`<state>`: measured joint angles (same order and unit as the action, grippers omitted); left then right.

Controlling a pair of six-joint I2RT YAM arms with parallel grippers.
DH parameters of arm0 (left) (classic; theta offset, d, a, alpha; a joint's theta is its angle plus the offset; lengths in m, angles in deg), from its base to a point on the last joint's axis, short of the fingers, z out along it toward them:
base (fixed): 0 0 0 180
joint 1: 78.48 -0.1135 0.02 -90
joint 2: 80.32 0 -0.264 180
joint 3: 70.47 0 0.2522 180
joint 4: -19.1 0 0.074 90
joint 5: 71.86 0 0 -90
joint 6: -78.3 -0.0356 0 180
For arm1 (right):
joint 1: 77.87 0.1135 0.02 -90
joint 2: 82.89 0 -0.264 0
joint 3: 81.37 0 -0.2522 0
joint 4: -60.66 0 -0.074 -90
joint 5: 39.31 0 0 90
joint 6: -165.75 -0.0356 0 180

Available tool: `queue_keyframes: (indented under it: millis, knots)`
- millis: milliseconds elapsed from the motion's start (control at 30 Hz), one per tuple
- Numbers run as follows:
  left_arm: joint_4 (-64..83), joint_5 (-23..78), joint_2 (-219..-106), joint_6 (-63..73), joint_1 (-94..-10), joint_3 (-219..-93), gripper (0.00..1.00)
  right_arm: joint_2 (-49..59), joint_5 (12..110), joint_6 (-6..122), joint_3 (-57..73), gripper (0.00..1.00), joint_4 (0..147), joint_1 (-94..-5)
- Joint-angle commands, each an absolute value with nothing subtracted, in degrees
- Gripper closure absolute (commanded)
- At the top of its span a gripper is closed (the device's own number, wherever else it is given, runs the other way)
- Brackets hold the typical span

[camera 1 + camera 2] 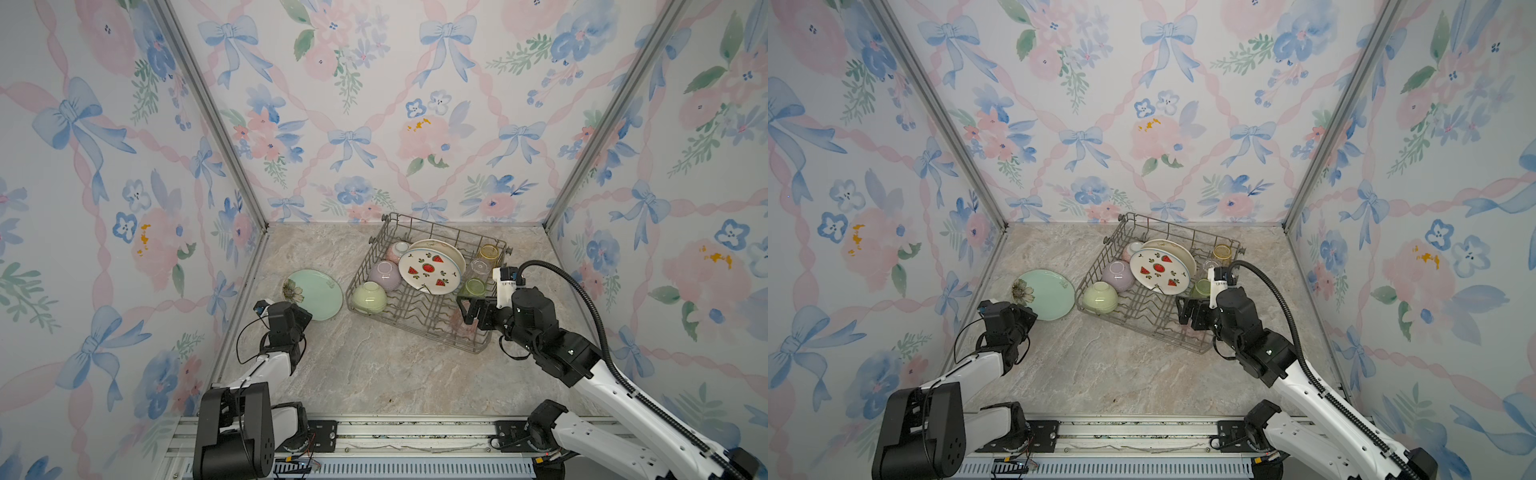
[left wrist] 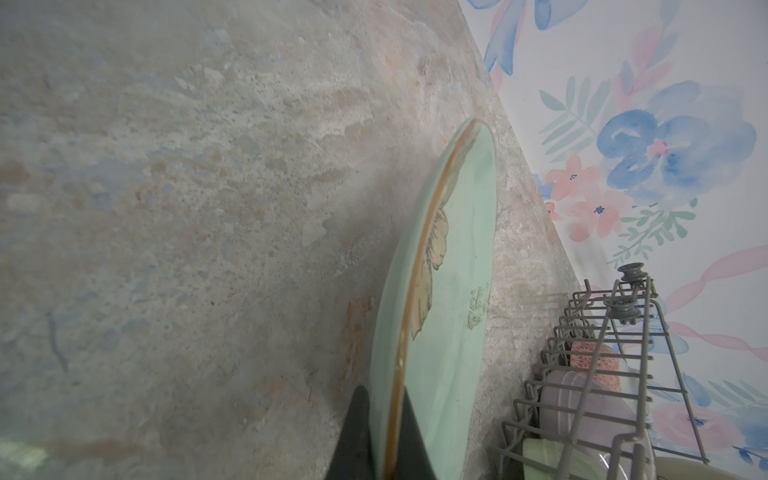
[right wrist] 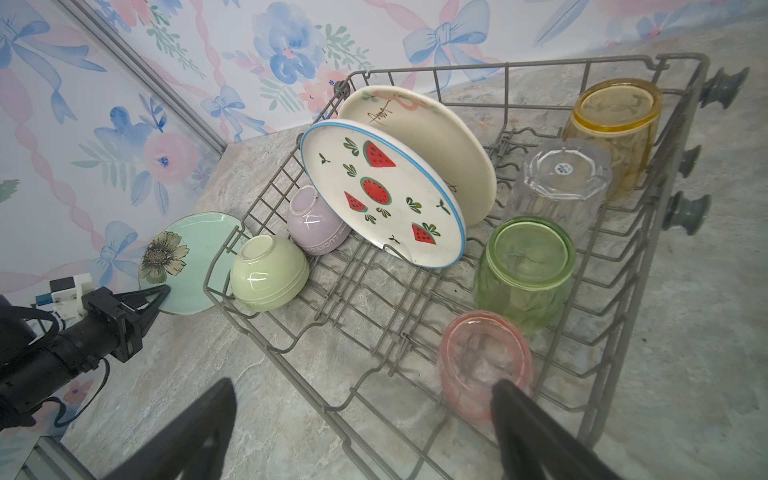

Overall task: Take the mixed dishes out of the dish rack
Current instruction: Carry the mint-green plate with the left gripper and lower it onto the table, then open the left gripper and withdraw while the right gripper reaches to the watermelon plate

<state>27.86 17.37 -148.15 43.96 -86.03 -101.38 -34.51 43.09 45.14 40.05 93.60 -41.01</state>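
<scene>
Mint-green plate (image 1: 316, 295) is held tilted up off the stone-look tabletop (image 1: 374, 374) just left of the dish rack (image 1: 415, 328), and my left gripper (image 2: 384, 424) is closed on its near rim. The left wrist view shows one dark finger on either face of the gold-edged rim; in both top views my wrist hides that pinch. The grey wire rack sits skewed near the back wall. Down its left side three bowls stand upside down in a row: green bowl (image 1: 369, 297) nearest me, lilac bowl (image 1: 384, 274) behind it, pink bowl (image 1: 397, 250) at the back. In the middle the watermelon plate (image 1: 430, 270) leans on the tines, with the cream plate (image 1: 451, 249) close behind it. Down the right side four tumblers stand upside down: amber tumbler (image 1: 489, 252) at the back, then clear tumbler (image 1: 480, 267), green tumbler (image 1: 474, 286), and pink tumbler (image 3: 478, 357) at the front corner. My right gripper (image 3: 361, 384) is spread wide and empty over the rack's near rim, one finger right at the pink tumbler; whether they touch I cannot tell. The right wrist view shows that tumbler plainly, whereas in both top views my gripper largely covers it. That wrist view loses the pink bowl behind the watermelon plate.
</scene>
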Motion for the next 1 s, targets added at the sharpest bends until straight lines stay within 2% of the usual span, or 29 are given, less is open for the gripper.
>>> queue_keyframes:
  millis: [0, 33, 100, 233, 333, 433, 533, 633, 700, 733, 767, 967]
  knots:
    - [32.28, 17.28, -147.8, 44.2, -86.73, -100.14, 0.88, -33.63, 41.81, 45.18, 39.77, 0.03, 95.01, -40.56]
    - [32.26, 17.26, -147.53, 44.12, -86.91, -99.85, 0.86, -33.38, 41.76, 45.09, 39.78, 0.03, 95.18, -40.51]
    - [31.88, 17.39, -147.09, 43.85, -87.31, -99.48, 0.76, -32.99, 41.55, 44.99, 39.72, 0.03, 95.25, -40.51]
    - [30.94, 17.18, -146.15, 43.08, -87.66, -98.68, 0.77, -32.45, 40.55, 45.21, 39.78, 0.03, 95.66, -40.51]
    - [30.82, 17.4, -145.89, 42.77, -87.75, -98.11, 0.73, -32.11, 39.9, 45.43, 39.52, 0.03, 96.26, -40.51]
    - [30.44, 17.95, -145.85, 42.62, -87.8, -97.77, 0.58, -31.75, 39.68, 45.79, 39.21, 0.03, 96.84, -40.51]
    - [29.82, 18.23, -145.59, 42.36, -87.9, -97.51, 0.51, -31.18, 39.37, 46.67, 38.59, 0.03, 98.0, -40.52]
    - [26.71, 16.31, -144.52, 41.57, -87.88, -97.58, 0.38, -30.24, 38.09, 48.67, 37.54, 0.03, 99.75, -40.51]
    - [24.25, 14.34, -143.29, 40.43, -87.88, -97.74, 0.21, -29.02, 36.42, 50.73, 36.01, 0.03, 101.44, -40.53]
    - [23.14, 13.61, -142.59, 39.87, -87.88, -97.97, 0.07, -28.02, 35.74, 52.2, 34.93, 0.03, 102.26, -40.58]
    - [22.06, 13.09, -141.93, 39.4, -87.88, -98.12, 0.02, -26.79, 35.5, 53.6, 33.69, 0.03, 102.91, -40.58]
    - [19.46, 15.97, -137.69, 38.72, -87.81, -98.15, 0.02, -16.74, 36.99, 60.87, 27.44, 0.0, 101.81, -41.25]
